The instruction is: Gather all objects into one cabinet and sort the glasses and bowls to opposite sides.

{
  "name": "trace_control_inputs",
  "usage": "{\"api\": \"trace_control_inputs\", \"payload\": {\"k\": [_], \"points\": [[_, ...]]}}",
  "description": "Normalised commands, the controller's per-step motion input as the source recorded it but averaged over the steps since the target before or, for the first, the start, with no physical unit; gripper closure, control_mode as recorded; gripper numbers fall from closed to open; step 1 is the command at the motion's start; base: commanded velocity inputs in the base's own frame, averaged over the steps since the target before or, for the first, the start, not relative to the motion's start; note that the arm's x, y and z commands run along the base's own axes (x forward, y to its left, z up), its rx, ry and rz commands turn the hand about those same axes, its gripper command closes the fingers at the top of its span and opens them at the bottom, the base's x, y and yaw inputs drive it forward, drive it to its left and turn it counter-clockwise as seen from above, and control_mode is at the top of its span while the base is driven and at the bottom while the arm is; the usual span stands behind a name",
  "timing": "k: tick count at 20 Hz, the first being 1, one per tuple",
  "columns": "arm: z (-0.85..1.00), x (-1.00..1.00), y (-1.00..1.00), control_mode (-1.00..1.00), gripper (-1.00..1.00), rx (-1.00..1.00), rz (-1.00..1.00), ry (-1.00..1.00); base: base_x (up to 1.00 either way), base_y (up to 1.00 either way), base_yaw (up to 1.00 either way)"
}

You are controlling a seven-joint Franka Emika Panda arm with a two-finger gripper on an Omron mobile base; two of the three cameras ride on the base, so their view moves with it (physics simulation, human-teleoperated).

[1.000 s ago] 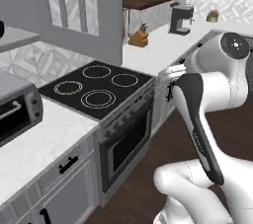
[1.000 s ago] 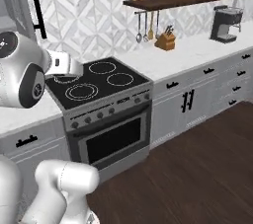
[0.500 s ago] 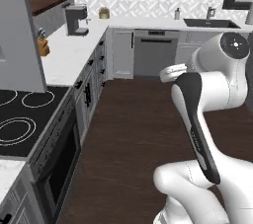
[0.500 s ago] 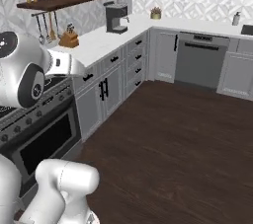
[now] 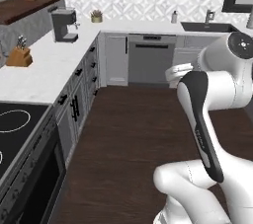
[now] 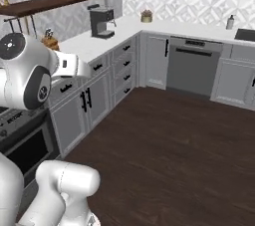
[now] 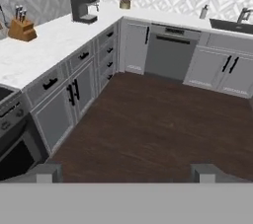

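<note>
Facing the far corner counter | gripper was held open, empty | no mug, bowl or target cabinet could be placed from it

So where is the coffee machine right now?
The coffee machine stands on the white counter along the left wall, near the corner. The knife block is nearer the stove, and a small potted plant sits in the corner.

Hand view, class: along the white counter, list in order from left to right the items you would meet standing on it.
Knife block → coffee machine → small potted plant → soap bottle → sink faucet.
</note>
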Motion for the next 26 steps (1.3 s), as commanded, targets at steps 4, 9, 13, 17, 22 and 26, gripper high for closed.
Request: {"api": "trace_control_inputs", "payload": {"k": [4, 9, 13, 17, 22, 26], "points": [[0.00, 0.00, 0.00, 1.00, -1.00, 0.00, 0.00, 0.00, 1.00, -0.37, -0.05], [0.00, 0.00, 0.00, 1.00, -1.00, 0.00, 0.00, 0.00, 1.00, -0.32, -0.20], [0.00, 0.00, 0.00, 1.00, -1.00, 0.00, 0.00, 0.00, 1.00, -0.25, -0.18], [0.00, 0.00, 0.00, 1.00, -1.00, 0.00, 0.00, 0.00, 1.00, -0.02, -0.17], [0.00, 0.00, 0.00, 1.00, -1.00, 0.00, 0.00, 0.00, 1.00, 0.08, -0.12], [0.00, 0.00, 0.00, 1.00, -1.00, 0.00, 0.00, 0.00, 1.00, 0.29, -0.02]]}}
